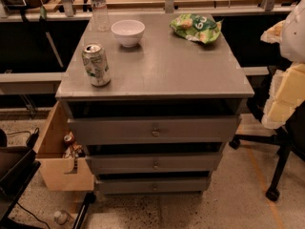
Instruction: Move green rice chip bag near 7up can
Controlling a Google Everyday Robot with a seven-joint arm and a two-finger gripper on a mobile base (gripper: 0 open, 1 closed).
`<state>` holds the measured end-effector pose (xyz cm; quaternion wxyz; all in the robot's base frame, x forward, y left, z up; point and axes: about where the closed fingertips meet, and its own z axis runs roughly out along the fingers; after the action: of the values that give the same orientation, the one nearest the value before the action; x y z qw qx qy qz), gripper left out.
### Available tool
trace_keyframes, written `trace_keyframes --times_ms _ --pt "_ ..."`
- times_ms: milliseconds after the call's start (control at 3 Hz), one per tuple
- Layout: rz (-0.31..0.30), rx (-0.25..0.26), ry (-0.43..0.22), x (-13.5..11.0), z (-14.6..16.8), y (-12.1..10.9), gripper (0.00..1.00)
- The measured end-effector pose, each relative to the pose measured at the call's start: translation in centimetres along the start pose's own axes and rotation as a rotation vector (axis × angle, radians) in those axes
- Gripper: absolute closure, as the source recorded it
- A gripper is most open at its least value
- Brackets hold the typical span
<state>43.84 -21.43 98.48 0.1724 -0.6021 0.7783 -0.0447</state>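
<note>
The crinkled green rice chip bag (196, 27) lies far right on the grey desk (162, 75), the silver-white 7up can (96, 64) near left. The pale end effector (286, 92) hangs to the bag's near right. It is open.

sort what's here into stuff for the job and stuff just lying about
For the job:
chip bag, back right
7up can, front left
gripper, at the right edge of view

Just lying about:
bowl, at the back
water bottle, back left
</note>
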Motion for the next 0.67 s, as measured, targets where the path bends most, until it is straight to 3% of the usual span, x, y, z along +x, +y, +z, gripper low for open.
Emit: trace_keyframes --times_ms 333,667 --pt "0.0 0.0 0.0 0.0 0.0 0.0 0.0" --pt "0.059 0.036 -0.006 -0.7 0.17 -0.62 0.0"
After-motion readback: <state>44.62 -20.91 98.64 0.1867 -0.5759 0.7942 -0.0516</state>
